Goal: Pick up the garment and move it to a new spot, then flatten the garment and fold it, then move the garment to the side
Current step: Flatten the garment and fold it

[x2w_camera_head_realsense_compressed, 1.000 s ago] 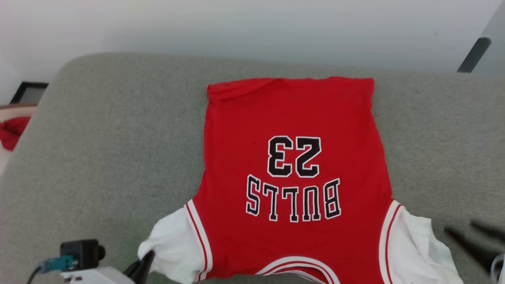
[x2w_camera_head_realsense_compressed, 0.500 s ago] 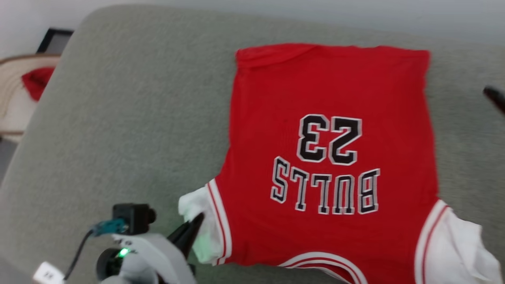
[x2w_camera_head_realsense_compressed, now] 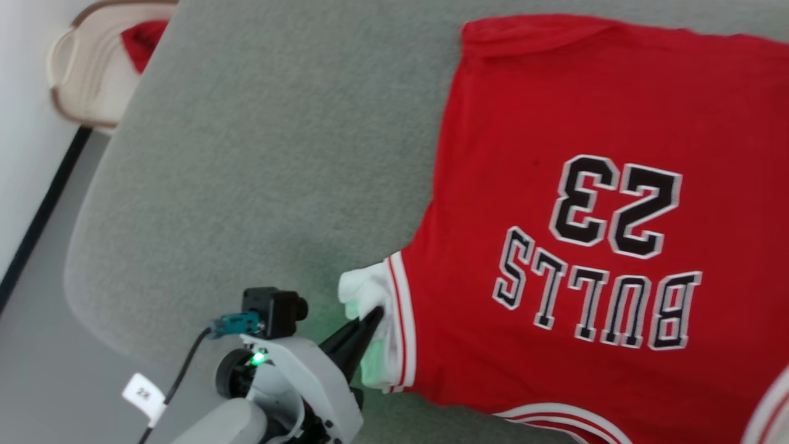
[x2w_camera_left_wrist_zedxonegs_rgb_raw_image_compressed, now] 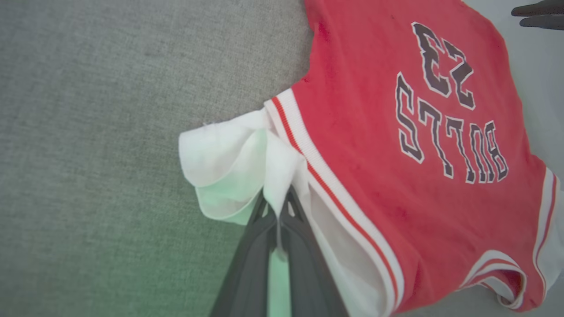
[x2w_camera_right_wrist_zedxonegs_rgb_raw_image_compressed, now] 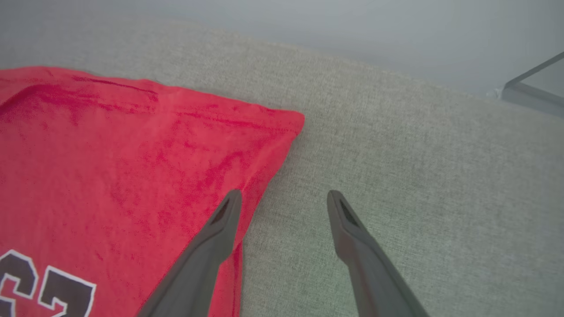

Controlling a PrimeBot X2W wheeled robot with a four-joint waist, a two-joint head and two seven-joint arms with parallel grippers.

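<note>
My left gripper [x2w_camera_left_wrist_zedxonegs_rgb_raw_image_compressed: 276, 200] is clamped on the white sleeve of the jersey [x2w_camera_head_realsense_compressed: 555, 123], close to the near edge of the cushion [x2w_camera_head_realsense_compressed: 246, 154]. The jersey lies flat across the cushion's middle, its 23 upside down to me. My right gripper [x2w_camera_right_wrist_zedxonegs_rgb_raw_image_compressed: 284, 196] is spread wide, empty, straddling the jersey's right edge by its far corner.

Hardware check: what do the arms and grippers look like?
Left gripper: two long, dark grey tapered fingers on a pale grey wrist housing, with small black box camera, teal plug, black cable, white tag, green light. Right gripper: matching dark fingers.
</note>
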